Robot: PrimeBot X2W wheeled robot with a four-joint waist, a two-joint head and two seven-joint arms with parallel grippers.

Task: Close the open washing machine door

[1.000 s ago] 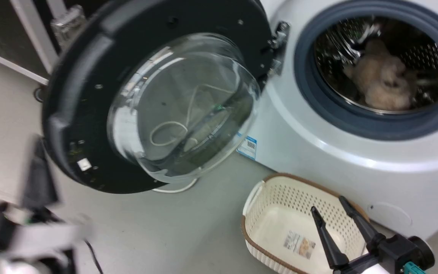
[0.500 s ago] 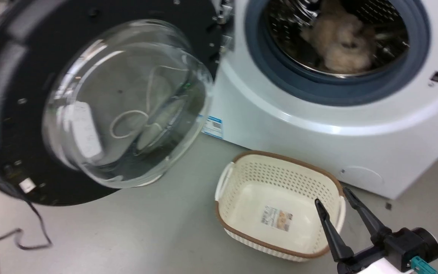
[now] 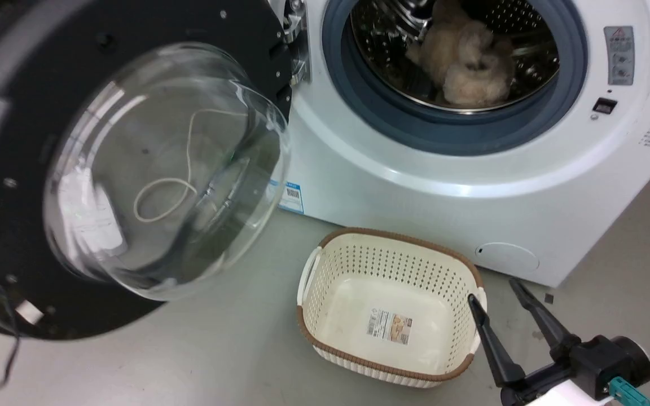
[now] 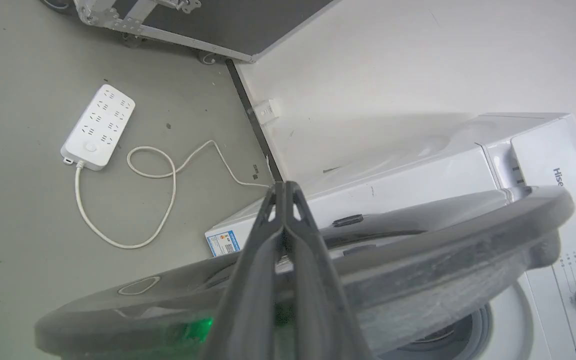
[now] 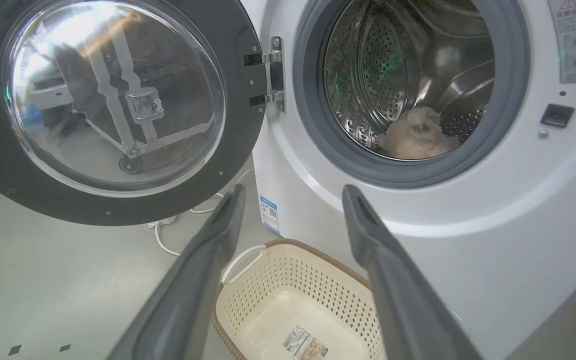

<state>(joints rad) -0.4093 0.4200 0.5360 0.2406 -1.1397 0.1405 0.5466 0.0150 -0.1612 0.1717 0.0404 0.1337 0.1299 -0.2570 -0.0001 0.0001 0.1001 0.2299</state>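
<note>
1. The washing machine door (image 3: 133, 169), a large round one with a wide glossy black plastic rim and a bulging clear glass bowl at its centre, stands swung wide open. It is to the left of the drum opening, with its inner face toward the head camera.
2. A metal hinge (image 3: 297, 39) joins the door's right edge to the white front of the washing machine (image 3: 415, 208).
3. In the left wrist view the door's rim (image 4: 418, 250) runs across the lower half, seen edge-on.
4. The left gripper (image 4: 284, 187) is clenched with its two dark fingers pressed together and nothing between them. They cross in front of the rim in that view, but contact cannot be told.
5. A grey rubber ring (image 3: 443, 138) frames the perforated steel drum (image 3: 381, 34), and a fluffy beige item (image 3: 466, 62) lies inside it.
6. A cream perforated plastic basket with a brown rim (image 3: 398, 239) sits on the grey floor (image 3: 235, 349) just before the machine. Only a label (image 3: 391, 326) lies on its bottom.
7. The right gripper (image 3: 491, 290) hovers beside the basket's right end, its fingers spread apart and holding nothing.
8. A white power strip (image 4: 99, 126) lies on the floor beyond the door.
</note>
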